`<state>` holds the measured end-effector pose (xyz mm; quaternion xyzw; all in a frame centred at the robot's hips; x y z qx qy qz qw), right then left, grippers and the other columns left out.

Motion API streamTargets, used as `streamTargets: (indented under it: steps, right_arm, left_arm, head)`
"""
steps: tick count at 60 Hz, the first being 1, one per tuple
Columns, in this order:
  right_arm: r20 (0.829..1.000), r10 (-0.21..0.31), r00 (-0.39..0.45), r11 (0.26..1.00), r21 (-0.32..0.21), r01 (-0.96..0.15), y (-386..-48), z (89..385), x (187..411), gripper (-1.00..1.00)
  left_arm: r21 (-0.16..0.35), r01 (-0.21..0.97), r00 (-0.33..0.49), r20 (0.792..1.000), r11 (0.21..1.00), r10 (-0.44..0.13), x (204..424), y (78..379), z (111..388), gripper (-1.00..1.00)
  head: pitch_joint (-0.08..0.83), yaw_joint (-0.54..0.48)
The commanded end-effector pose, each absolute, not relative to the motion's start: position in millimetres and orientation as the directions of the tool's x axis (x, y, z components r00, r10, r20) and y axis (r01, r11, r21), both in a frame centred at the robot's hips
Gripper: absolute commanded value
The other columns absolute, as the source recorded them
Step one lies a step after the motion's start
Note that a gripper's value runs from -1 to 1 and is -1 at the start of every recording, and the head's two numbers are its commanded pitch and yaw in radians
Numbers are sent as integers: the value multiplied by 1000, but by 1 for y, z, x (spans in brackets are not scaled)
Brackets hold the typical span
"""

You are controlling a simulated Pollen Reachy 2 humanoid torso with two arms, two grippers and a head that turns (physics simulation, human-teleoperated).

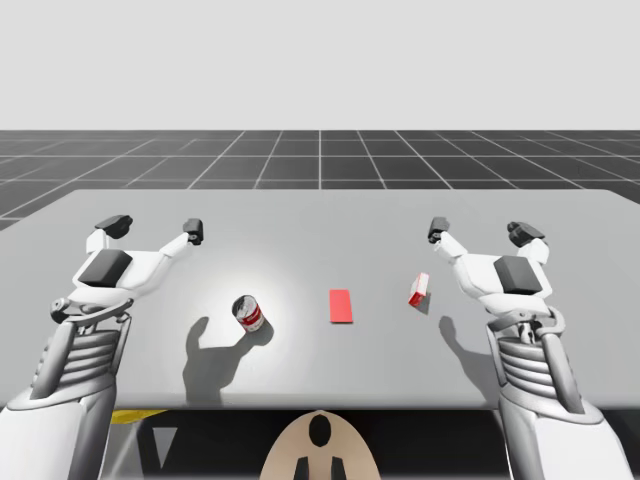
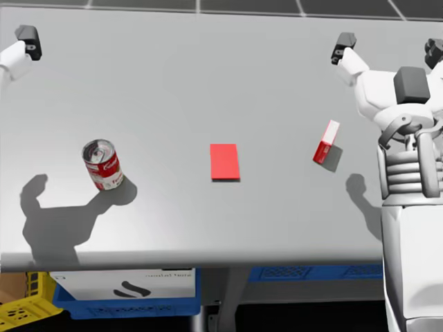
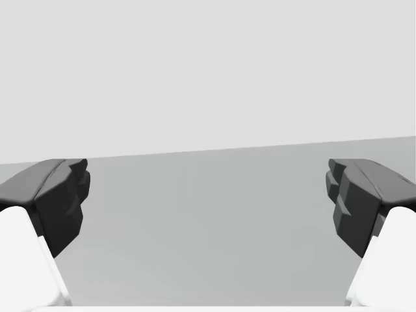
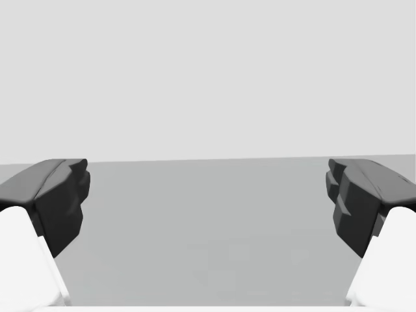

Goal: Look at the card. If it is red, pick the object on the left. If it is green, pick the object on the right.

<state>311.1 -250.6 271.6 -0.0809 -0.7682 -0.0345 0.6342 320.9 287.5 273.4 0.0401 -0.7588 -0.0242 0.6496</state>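
High view: the card (image 1: 341, 306) is seen to be red, so the can (image 1: 248, 313) to its left is judged the target. The can stands, apparently upright, back toward the torso and inward from the left gripper (image 1: 154, 227), the nearer one, which is held raised.

Head view: the box (image 2: 326, 142) is found right of the card, near the right gripper (image 2: 389, 47).

Left wrist view: jaws are spread wide, with table (image 3: 208, 247) ahead.

Right wrist view: the same is noted.
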Motion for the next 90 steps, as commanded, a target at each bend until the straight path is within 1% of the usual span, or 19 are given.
streamTargets:
  steps: [1, 8, 21, 32, 52, 56, 60, 65, 67, 69, 72, 76, 78, 79, 83, 84, 86, 88, 90]
  right_arm:
    - [980, 79, -182, 985, -49, 163, -250, 272, 311, -1000]
    - [980, 78, -181, 986, -49, 160, -250, 272, 311, -1000]
    - [981, 76, -178, 988, -50, 148, -250, 272, 310, -1000]
    - [982, 74, -172, 988, -50, 144, -248, 271, 310, -1000]
    - [983, 70, -168, 989, -46, 142, -249, 270, 310, -1000]
    - [984, 71, -165, 989, -47, 142, -248, 269, 311, -1000]
    - [984, 71, -164, 989, -47, 142, -248, 269, 311, -1000]
    - [984, 69, -162, 989, -46, 143, -249, 269, 312, -1000]
    - [985, 68, -160, 989, -45, 143, -249, 268, 312, -1000]
    - [985, 67, -158, 989, -44, 143, -249, 268, 312, -1000]
    - [986, 67, -155, 989, -45, 142, -249, 267, 313, -1000]
    - [986, 67, -151, 989, -46, 140, -248, 266, 314, -1000]
    - [986, 66, -150, 989, -45, 140, -248, 266, 314, -1000]
    - [987, 66, -148, 989, -45, 140, -248, 265, 315, -1000]
    - [987, 67, -147, 989, -46, 141, -248, 265, 315, -1000]
    - [987, 67, -146, 989, -46, 142, -248, 265, 315, -1000]
    - [987, 67, -146, 989, -46, 142, -248, 265, 315, -1000]
    - [987, 67, -147, 989, -46, 142, -248, 265, 315, -1000]
    - [987, 68, -148, 989, -47, 142, -248, 265, 315, -1000]
  left_arm:
    - [88, -33, -152, 984, 996, -92, 321, 287, 274, -1000]
    - [86, -34, -151, 984, 996, -90, 321, 288, 274, -1000]
    - [85, -36, -148, 985, 996, -90, 321, 288, 275, -1000]
    - [89, -35, -141, 986, 995, -93, 322, 288, 273, -1000]
    - [77, -14, -118, 990, 997, -78, 320, 282, 273, -1000]
    - [61, -10, -79, 995, 998, -61, 314, 279, 276, -1000]
    - [22, 11, -31, 999, 1000, -22, 303, 277, 278, -1000]
    - [0, 41, 32, 999, 999, -1, 283, 272, 273, -1000]
    - [7, 43, 36, 999, 999, -8, 277, 271, 270, -1000]
    - [23, 54, 47, 999, 998, -26, 263, 271, 266, -1000]
    - [4, 82, 79, 997, 997, -11, 250, 271, 261, -1000]
    - [10, 111, 121, 992, 994, -23, 232, 272, 251, -1000]
    - [11, 116, 131, 991, 993, -26, 229, 273, 250, -1000]
    - [0, 133, 161, 987, 991, -21, 219, 274, 243, -1000]
    - [4, 147, 173, 985, 989, -30, 210, 275, 232, -1000]
    - [-17, 140, 172, 985, 990, -7, 205, 275, 223, -1000]
    - [-32, 126, 180, 984, 991, 8, 201, 273, 216, -1000]
    - [-22, 145, 216, 976, 989, -10, 197, 274, 206, -1000]
    - [-47, 149, 247, 969, 988, 9, 193, 272, 195, -1000]
  head:
    - [742, -79]
    - [742, -47]
    - [766, 133]
    - [782, 232]
    - [757, 272]
    - [757, 267]
    - [753, 259]
    - [752, 259]
    - [752, 260]
    - [752, 264]
    - [753, 267]
    - [753, 272]
    - [753, 273]
    - [751, 275]
    - [750, 276]
    - [750, 275]
    - [750, 272]
    - [748, 270]
    - [746, 267]
